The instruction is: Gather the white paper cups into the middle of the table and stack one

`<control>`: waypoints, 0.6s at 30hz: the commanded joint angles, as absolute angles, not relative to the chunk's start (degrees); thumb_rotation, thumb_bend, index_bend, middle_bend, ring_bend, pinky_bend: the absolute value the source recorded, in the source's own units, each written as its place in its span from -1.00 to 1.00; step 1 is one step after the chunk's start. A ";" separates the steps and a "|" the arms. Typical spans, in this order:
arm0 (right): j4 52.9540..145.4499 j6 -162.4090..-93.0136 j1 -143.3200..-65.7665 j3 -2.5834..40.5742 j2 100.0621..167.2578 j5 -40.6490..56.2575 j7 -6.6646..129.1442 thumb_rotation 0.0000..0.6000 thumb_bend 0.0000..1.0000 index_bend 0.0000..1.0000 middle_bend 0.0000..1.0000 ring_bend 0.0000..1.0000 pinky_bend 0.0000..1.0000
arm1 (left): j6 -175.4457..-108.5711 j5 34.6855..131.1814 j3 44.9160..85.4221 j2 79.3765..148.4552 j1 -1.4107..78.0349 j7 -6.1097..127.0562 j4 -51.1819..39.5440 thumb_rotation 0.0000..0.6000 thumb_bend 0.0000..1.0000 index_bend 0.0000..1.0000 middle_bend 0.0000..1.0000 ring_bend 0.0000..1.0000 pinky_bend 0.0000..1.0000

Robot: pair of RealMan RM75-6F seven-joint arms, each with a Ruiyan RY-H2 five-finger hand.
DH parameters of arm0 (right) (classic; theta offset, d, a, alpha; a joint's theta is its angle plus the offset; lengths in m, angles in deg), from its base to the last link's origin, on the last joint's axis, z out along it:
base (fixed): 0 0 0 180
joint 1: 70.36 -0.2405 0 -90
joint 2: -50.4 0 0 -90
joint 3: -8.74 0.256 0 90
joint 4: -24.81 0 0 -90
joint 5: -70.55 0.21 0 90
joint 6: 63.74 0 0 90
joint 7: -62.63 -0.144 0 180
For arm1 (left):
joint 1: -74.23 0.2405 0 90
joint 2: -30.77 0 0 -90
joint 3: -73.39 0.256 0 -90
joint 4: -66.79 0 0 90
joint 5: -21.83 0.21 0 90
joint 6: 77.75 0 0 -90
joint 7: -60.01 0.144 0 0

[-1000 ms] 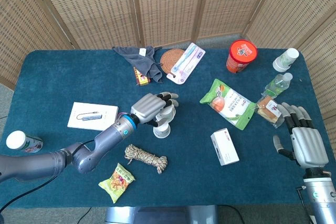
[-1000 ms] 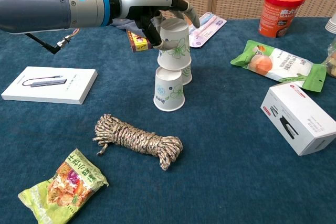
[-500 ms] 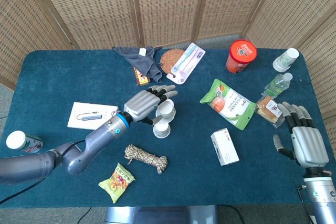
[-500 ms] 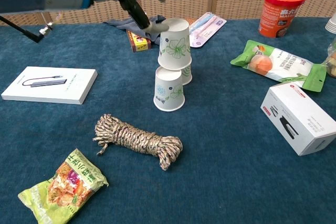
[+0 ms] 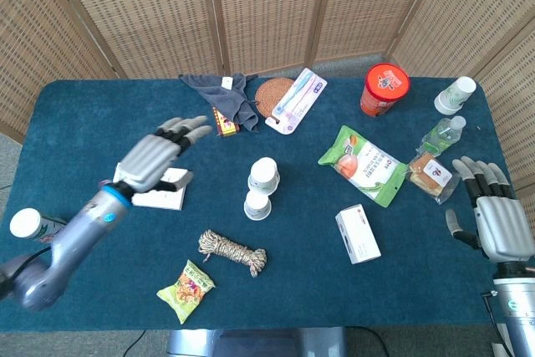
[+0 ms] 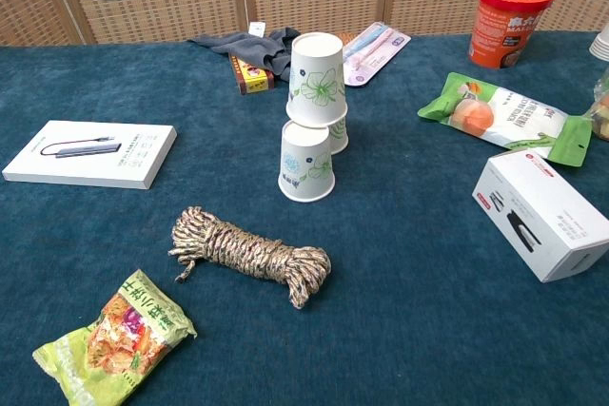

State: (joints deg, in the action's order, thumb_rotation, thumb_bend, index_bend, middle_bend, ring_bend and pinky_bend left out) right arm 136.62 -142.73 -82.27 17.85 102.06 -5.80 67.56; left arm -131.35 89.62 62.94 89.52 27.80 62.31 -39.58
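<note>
Blue-clothed table (image 5: 100, 106) before wicker screens: mid-frame, an inverted paper cup (image 6: 316, 81) is stacked on another, a third (image 6: 306, 163) just beside. Left hand (image 5: 157, 159) splayed, empty; right hand (image 5: 493, 211) likewise. Featherlight, crushable cups; gentle sidewall grip looks wisest.

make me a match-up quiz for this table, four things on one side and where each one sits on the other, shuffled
Things:
1. red tub
2. coiled rope
3. white box
4. flat white carton

Places:
A. near the front edge, beside the green snack bag
B. far side of the table, right of the toothbrush pack
C. under the raised left hand in the head view
D. in front of the green pouch, right of the paper cups

Pairs: 1-B, 2-A, 3-D, 4-C
</note>
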 commanded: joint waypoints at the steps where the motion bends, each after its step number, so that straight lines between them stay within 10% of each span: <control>1: 135.58 -142.80 -82.38 17.94 102.42 -6.12 67.32 1.00 0.01 -0.94 -1.00 -1.00 -1.00 | -137.63 93.87 66.61 83.64 34.89 60.33 -44.41 1.00 -0.05 -1.00 -1.00 -1.00 -0.89; 18: 133.09 -143.04 -82.53 17.38 103.65 -7.56 69.76 1.00 0.00 -0.94 -1.00 -1.00 -1.00 | -158.51 105.90 80.35 71.19 61.65 49.79 -45.28 1.00 -0.05 -1.00 -1.00 -1.00 -0.90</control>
State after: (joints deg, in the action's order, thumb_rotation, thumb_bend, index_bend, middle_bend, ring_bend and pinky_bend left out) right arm 133.08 -143.09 -82.52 17.42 103.61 -7.53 69.72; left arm -156.69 104.36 78.66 72.13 59.27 51.82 -46.51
